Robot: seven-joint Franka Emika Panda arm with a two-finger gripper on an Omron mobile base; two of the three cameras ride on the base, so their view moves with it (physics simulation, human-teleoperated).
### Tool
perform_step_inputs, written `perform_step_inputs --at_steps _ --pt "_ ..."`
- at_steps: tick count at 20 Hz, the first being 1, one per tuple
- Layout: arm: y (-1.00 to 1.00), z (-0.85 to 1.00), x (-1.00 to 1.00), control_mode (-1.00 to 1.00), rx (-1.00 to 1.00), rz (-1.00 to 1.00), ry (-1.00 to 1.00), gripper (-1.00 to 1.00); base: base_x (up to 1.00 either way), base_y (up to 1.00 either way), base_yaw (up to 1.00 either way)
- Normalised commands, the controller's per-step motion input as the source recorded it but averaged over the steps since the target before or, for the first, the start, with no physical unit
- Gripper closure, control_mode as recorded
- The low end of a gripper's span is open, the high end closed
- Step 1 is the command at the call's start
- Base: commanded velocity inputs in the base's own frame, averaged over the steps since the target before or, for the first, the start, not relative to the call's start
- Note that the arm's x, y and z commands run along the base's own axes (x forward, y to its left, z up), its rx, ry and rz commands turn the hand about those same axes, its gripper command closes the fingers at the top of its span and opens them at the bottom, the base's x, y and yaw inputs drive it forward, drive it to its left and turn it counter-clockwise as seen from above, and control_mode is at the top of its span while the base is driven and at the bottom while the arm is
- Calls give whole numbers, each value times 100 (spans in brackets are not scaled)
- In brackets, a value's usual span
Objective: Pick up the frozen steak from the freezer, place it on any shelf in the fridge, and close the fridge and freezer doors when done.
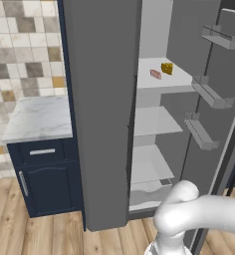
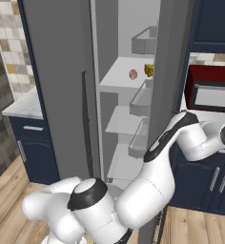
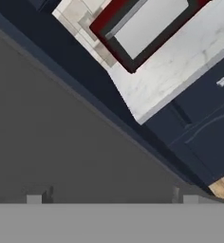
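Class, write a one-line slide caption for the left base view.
Small pinkish-red frozen steak lies beside a yellow cheese block on the open fridge's white upper shelf.

Kitchen, fridge [image 1: 154, 84], navy cabinets [image 1: 47, 182], marble counter [image 1: 40, 117], probably microwave [image 2: 212, 93]

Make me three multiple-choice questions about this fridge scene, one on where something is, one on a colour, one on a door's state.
1. Where does the frozen steak lie?
A. on the wood floor
B. on an upper fridge shelf, beside the cheese wedge
C. on the marble counter

2. What colour is the microwave casing?
A. dark red
B. white
C. green

3. How do the doors stand?
A. both shut
B. both open
C. freezer door shut, fridge door open

Answers: 1 B, the pinkish slab rests on the white shelf near the yellow wedge. 2 A, its frame shows dark red. 3 C, the left door hides its section while the right one swings out, showing shelves.
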Motion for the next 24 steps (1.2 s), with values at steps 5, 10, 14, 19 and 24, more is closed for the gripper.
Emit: perform_step_inputs --at_steps 5,10,14,19,24 --pt "41 -3 81 -100 4 17 0 -100 0 0 0" --pt "75 0 40 -100 4 28 -1 -100 0 0 0" --pt "100 9 0 -100 -1 48 -3 -100 0 0 0" --pt "100 26 -1 -100 -5 48 -5 -100 0 0 0" --pt "100 42 47 -100 0 30 0 -100 0 0 0"
